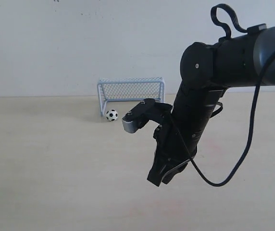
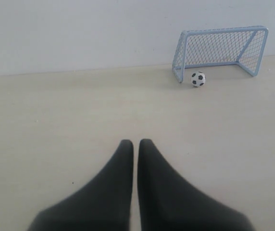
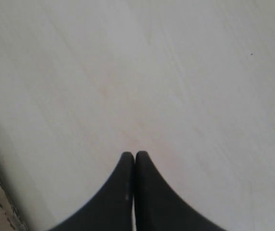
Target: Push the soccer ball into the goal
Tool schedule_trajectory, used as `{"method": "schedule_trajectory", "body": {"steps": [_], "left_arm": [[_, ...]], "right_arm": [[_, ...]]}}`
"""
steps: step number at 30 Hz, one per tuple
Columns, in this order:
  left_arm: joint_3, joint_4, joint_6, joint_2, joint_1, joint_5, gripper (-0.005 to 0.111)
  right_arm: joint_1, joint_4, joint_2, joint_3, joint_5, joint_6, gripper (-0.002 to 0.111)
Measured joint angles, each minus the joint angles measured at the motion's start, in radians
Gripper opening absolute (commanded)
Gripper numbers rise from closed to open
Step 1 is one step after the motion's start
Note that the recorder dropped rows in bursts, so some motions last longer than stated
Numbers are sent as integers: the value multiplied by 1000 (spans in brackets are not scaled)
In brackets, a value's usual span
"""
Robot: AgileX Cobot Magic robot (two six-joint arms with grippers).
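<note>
Ball (image 1: 111, 115) sits left of centre in the exterior view, just outside the goal (image 1: 132, 90) by its left post, apparently not yet in. Left gripper (image 2: 135, 143) and right gripper (image 3: 134, 156) have jaws pressed together, empty, well apart from it; the push remains.

Soccer ball (image 2: 198, 79) just outside goal (image 2: 219, 48)

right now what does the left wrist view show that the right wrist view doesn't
Only the left wrist view: the goal by the wall, the soccer ball just outside its mouth near one post, and the left claw. Only the right wrist view: the right claw and the table edge in one corner. Both: pale tabletop below a shut, empty claw.
</note>
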Motion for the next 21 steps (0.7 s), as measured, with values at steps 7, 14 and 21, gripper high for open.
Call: {"method": "schedule_trajectory", "body": {"steps": [7, 14, 21], "left_arm": [[0, 0, 0, 0, 0, 0, 4], [0, 0, 0, 0, 0, 0, 4], [0, 0, 0, 0, 0, 0, 4]], "right_arm": [[0, 0, 0, 0, -2, 1, 0], [0, 22, -19, 2, 2, 71, 0], [0, 76, -173, 124, -230, 90, 0]]}}
